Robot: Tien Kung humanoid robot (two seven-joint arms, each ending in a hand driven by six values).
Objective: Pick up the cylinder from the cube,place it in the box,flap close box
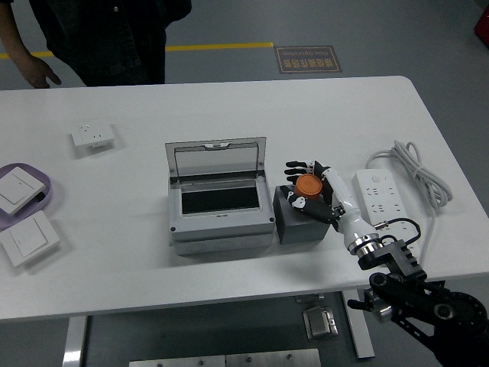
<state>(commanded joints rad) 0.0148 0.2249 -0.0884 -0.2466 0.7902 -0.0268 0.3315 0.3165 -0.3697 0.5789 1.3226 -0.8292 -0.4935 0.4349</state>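
Observation:
An orange cylinder (309, 186) stands on a dark grey cube (301, 219) right of a grey box (219, 220) whose clear lid (217, 160) stands open. My right hand (304, 186) comes in from the lower right and its fingers (296, 167) curl around the cylinder, which still rests on the cube. The left hand is out of view.
A white power strip (377, 194) with a grey cable (416, 172) lies right of the cube. A white socket (93, 136) lies at the left, wall switches (29, 238) and a purple tray (40, 200) at the far left. A person (99, 38) stands at the table's far left side.

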